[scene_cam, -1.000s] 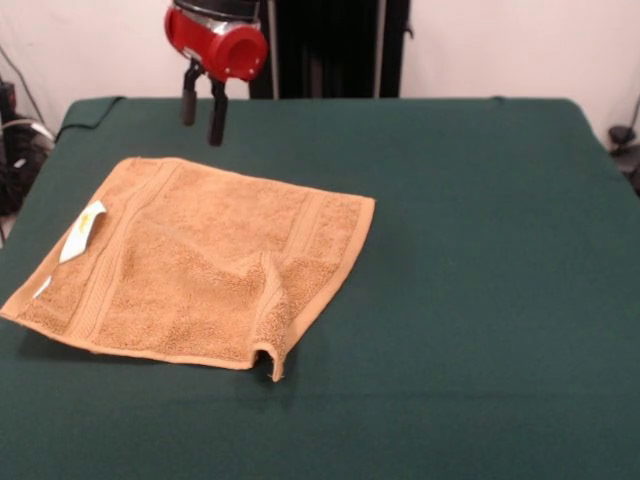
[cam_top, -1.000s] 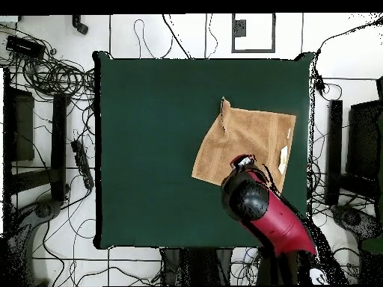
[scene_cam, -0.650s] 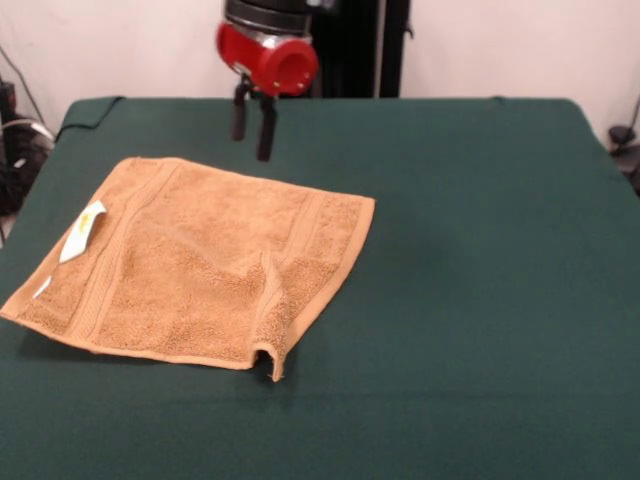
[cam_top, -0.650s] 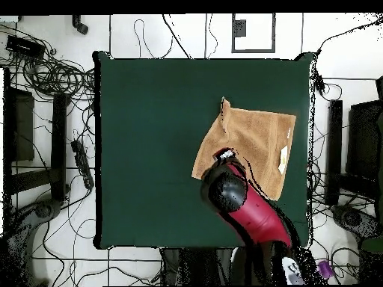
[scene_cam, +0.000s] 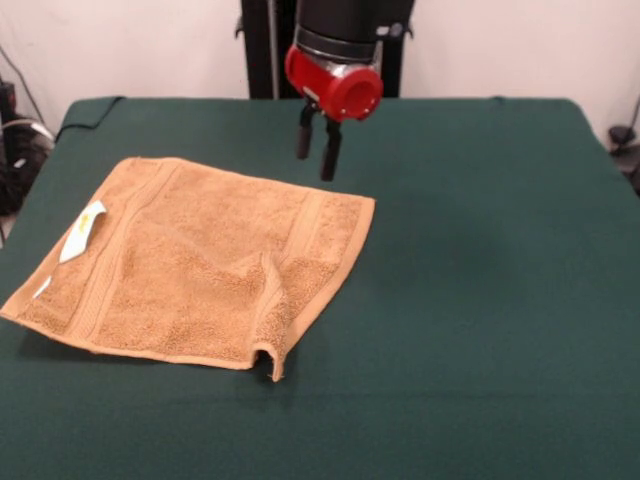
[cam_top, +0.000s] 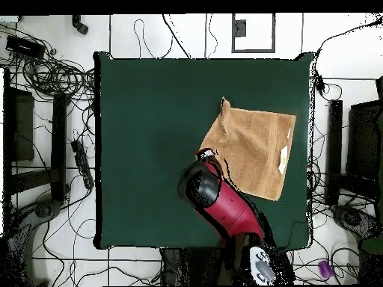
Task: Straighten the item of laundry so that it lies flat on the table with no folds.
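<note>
Gripper [scene_cam: 316, 158]: we find it hanging in the air on the red and black arm [cam_top: 224, 209], its two dark fingers [scene_cam: 329, 155] pointing down with a narrow gap between them. They clasp nothing, and we record them as released.

Towel [scene_cam: 200, 265]: orange-tan terry, lying on the table [scene_cam: 480, 300] below the gripper and mostly to its left in the front view. Nothing touches it. Its far right corner [scene_cam: 368, 203] sits just beneath and slightly to the right of the fingertips, apart from them. From above, the arm's head stands just beside the towel's edge.

Condition of towel: we note most of it spread out, with woven border bands running along two sides. A raised crease [scene_cam: 268, 300] runs from mid-cloth to the near edge, farthest from the gripper, where the hem curls up and stands off the table.

Label [scene_cam: 82, 231]: small, white, at the towel's end well away from the gripper; in the front view it lies far left.

Table: dark green cloth, extending broadly to the gripper's other side.
</note>
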